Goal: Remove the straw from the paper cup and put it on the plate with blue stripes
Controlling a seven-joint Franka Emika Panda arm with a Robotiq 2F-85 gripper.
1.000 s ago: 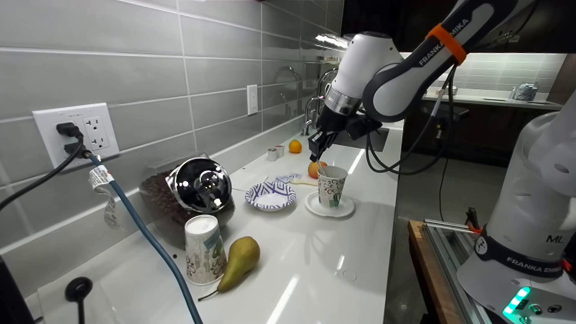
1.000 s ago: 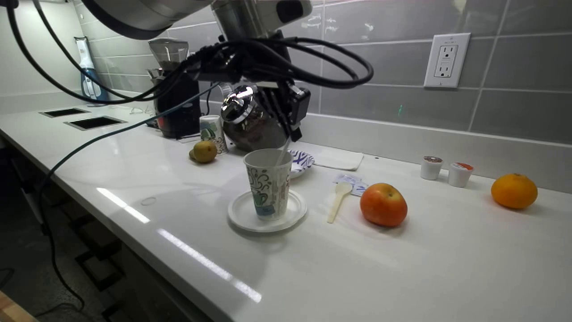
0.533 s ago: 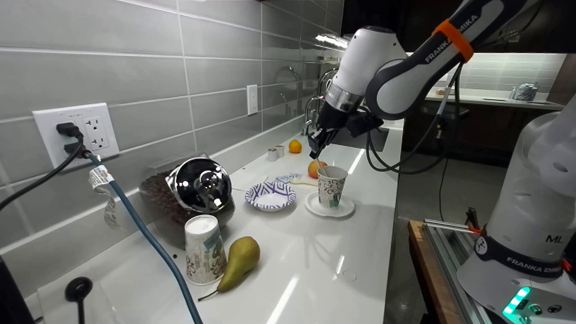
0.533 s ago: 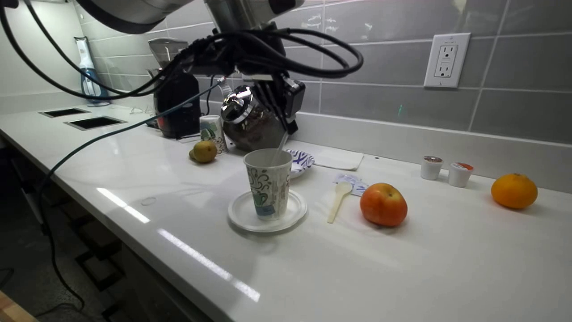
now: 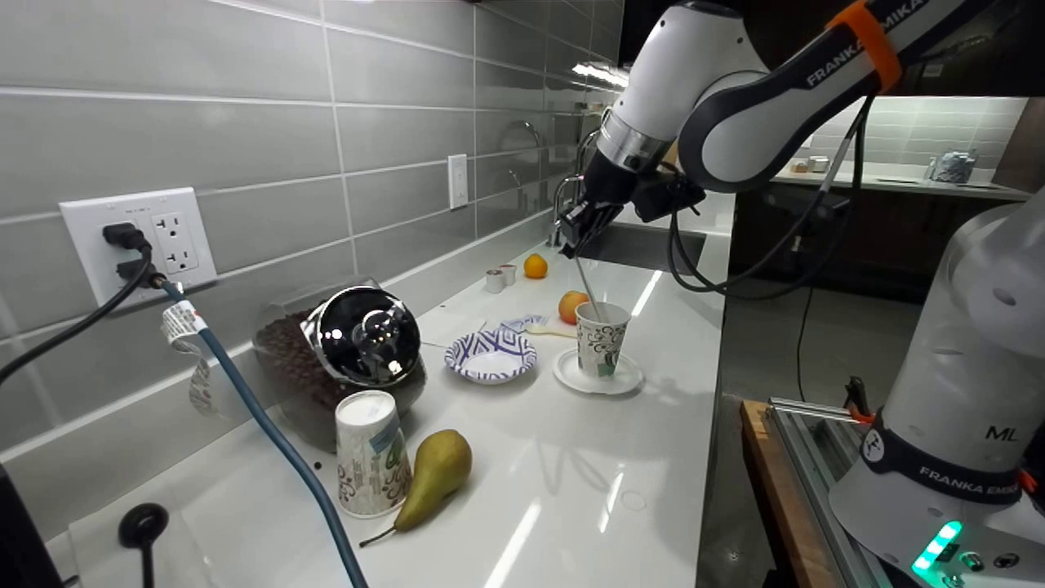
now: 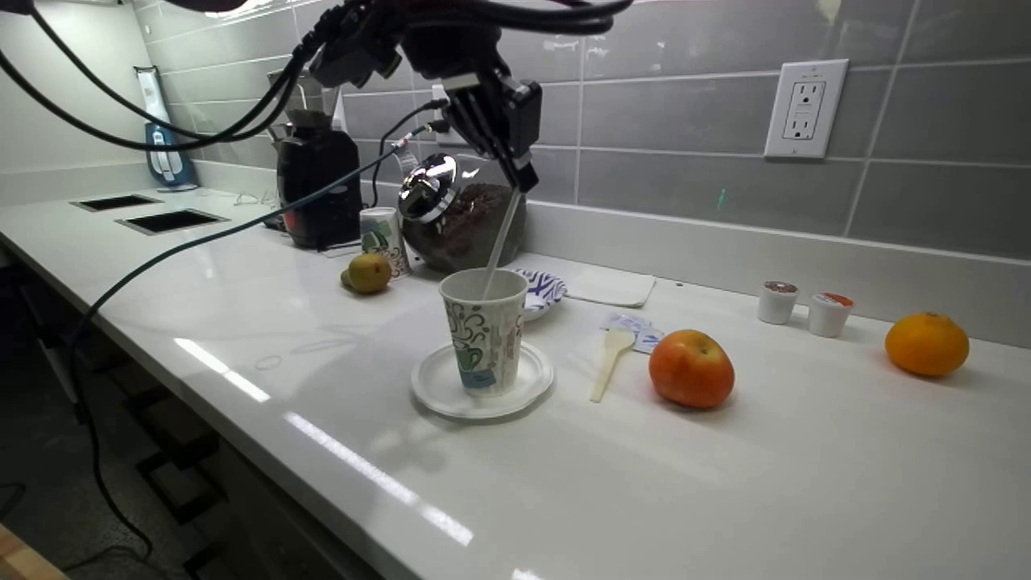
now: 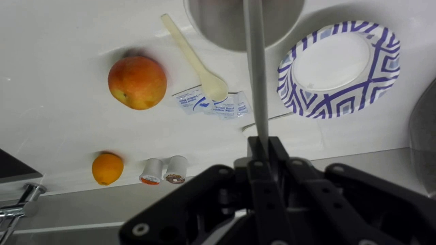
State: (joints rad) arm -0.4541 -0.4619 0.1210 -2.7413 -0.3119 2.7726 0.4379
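The paper cup (image 5: 602,349) stands upright on a plain white saucer (image 5: 568,376); it also shows in an exterior view (image 6: 486,346) and partly at the top of the wrist view (image 7: 218,23). The thin pale straw (image 6: 502,242) leans up out of the cup, its lower end still inside. My gripper (image 6: 520,179) is shut on the straw's upper end, above the cup; the wrist view shows the straw (image 7: 258,75) between the fingertips (image 7: 263,144). The plate with blue stripes (image 7: 347,106) lies beside the cup, toward the wall, in an exterior view (image 5: 521,351); the cup partly hides it elsewhere (image 6: 549,292).
An apple (image 6: 691,369), a pale spoon (image 6: 610,362) and wipe packets lie beside the saucer. An orange (image 6: 926,345) and two small pods stand by the wall. A bean jar (image 5: 326,351), an upturned cup (image 5: 373,457) and a pear (image 5: 441,469) stand beyond the striped plate.
My gripper has risen with the straw in it, so much more of the straw shows above the cup's rim. The cup and plates have not moved.
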